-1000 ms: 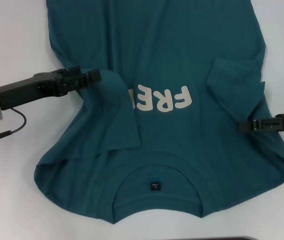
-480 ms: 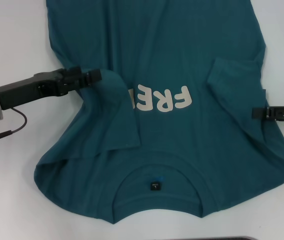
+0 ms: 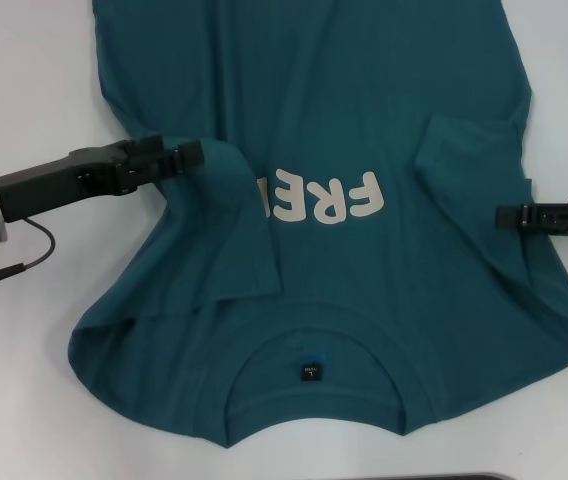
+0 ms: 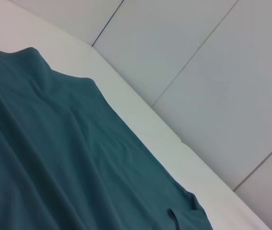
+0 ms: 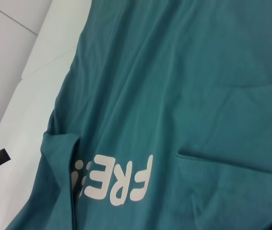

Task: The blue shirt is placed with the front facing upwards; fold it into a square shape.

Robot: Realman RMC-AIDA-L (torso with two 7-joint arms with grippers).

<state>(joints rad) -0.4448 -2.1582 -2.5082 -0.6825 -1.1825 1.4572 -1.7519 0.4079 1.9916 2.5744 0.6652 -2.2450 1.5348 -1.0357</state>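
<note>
Left arm (image 3: 59,182) comes in from the left edge of the head view, silver cuff at the margin, a thin black cable (image 3: 26,262) looping below it on the white table (image 3: 24,90). Left gripper (image 3: 192,152) sits at the shirt's left side, its tip against a raised hump of cloth where the left sleeve is folded in over the body. It looks pinched on that fold, though the fingertips are partly buried in fabric and I cannot be sure.

Blue shirt (image 3: 344,290) lies spread across the middle of the table, front up, collar toward the robot, black label (image 3: 310,373) showing inside the neckline. White lettering (image 3: 326,198) on the chest reads "FRE", upside down from the head; the folded left sleeve covers the rest. Cloth wrinkled and bunched around the left fold; lower hem runs out of view at the far edge.

Right sleeve (image 3: 469,165) also turned in over the body, forming a flat flap.

Right gripper (image 3: 509,215) enters from the right edge, low over the shirt's right side, just beside that flap. How far its fingers are parted cannot be told; nothing is visibly held.
</note>
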